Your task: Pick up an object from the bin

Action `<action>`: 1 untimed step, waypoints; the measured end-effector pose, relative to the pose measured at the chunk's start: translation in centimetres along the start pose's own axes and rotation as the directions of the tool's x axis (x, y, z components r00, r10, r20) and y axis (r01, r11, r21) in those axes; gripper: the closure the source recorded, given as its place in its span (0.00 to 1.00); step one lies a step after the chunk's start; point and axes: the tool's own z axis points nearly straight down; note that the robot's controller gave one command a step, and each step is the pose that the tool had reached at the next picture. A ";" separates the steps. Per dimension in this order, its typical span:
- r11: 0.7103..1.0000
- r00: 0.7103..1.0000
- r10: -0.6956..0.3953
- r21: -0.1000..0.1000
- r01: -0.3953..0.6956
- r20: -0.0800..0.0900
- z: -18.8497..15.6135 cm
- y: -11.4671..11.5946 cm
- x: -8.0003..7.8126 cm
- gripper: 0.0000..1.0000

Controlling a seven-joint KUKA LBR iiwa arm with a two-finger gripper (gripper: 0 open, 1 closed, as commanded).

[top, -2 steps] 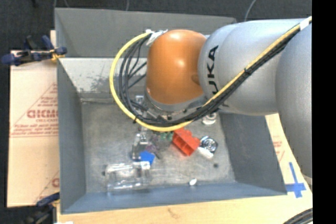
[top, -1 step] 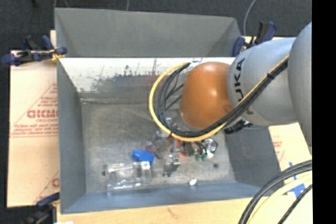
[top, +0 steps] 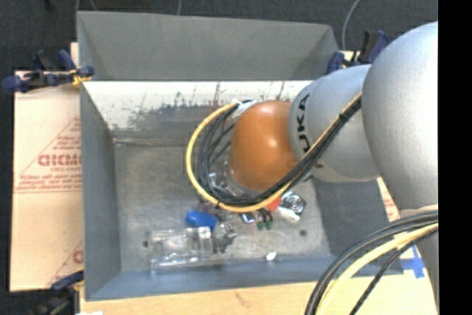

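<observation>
One white scrap is lying nearest the bin's front wall, one clear plastic piece left of it. One blue piece is sitting just beside the claw; whether that is apart or together I cannot tell. One silvery piece is resting rightward. Bare floor is stretching left and toward the far wall.

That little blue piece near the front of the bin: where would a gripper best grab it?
Probably across the short width of the blue piece, coming straight down from above: it seems to lie flat on the bin floor, with bare floor to the view's left.
</observation>
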 end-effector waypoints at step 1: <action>0.979 0.979 -0.203 0.001 0.203 0.005 -0.2 2.7 -0.7 0.00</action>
